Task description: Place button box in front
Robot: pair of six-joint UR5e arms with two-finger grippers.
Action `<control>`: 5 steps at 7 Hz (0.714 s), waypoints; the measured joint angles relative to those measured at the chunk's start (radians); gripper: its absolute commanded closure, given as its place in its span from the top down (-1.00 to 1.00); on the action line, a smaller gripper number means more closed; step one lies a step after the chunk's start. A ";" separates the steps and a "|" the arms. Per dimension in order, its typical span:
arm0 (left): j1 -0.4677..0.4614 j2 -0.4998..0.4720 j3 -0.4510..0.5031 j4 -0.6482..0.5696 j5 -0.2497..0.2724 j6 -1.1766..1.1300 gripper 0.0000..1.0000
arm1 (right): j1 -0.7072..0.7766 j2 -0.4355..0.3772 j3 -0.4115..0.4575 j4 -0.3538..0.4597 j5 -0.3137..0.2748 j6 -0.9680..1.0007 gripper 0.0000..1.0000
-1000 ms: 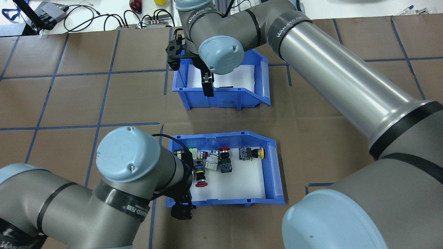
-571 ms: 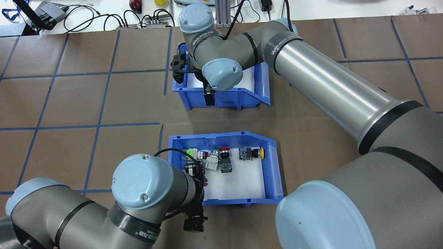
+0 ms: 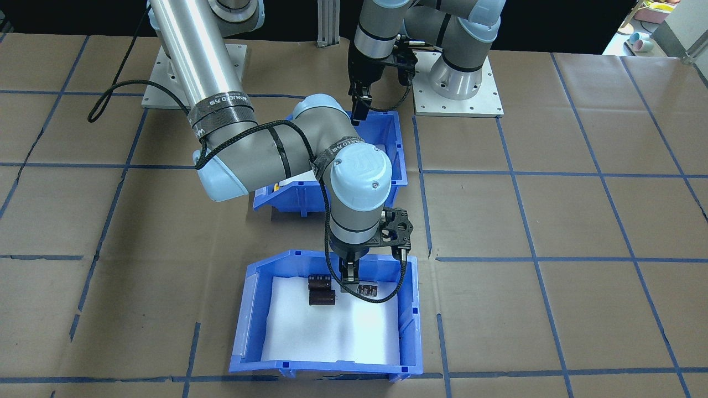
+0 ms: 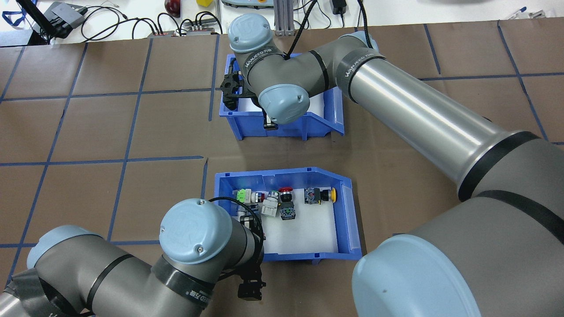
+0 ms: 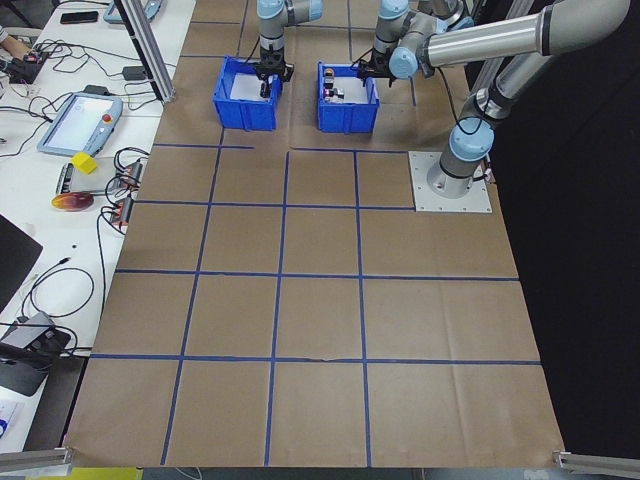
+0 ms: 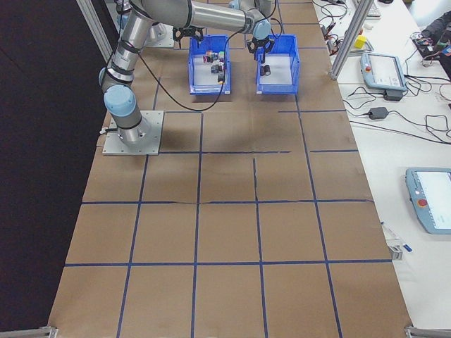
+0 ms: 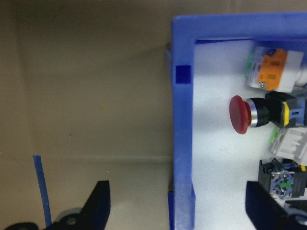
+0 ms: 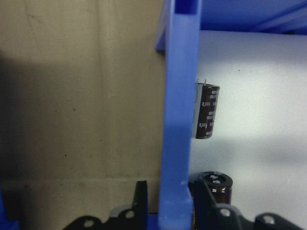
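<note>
Broadly, the brown desk [image 4: 88,132], crossed by blue tape lines, carries everything, and two large grey arms reach over it in the overhead view, the right arm [image 4: 418,114] coming in from 4 o'clock and the left arm [image 4: 132,264] from 7 o'clock. Next in size are two blue bins set apart from each other: the button box [image 4: 348,211] lies nearer the robot, at about 6 o'clock of the other bin [image 4: 335,110]. The button box holds a cluster of coloured switches, among them a red button [image 7: 240,114] lying on its side on the white floor. The left gripper [image 7: 175,201] straddles the button box's wall, its jaws spread wide, one outside over the desk and one inside the box, with neither touching the wall. The right gripper [image 8: 168,201] straddles the other bin's wall with its jaws closing on it, a gap still left on the outer side. Inside that bin lie small dark cylinders [image 3: 322,292] on the white floor.
</note>
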 measured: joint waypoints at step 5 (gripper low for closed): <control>-0.004 -0.071 0.002 0.033 0.001 0.000 0.17 | -0.082 -0.107 0.010 0.059 -0.059 -0.045 -0.84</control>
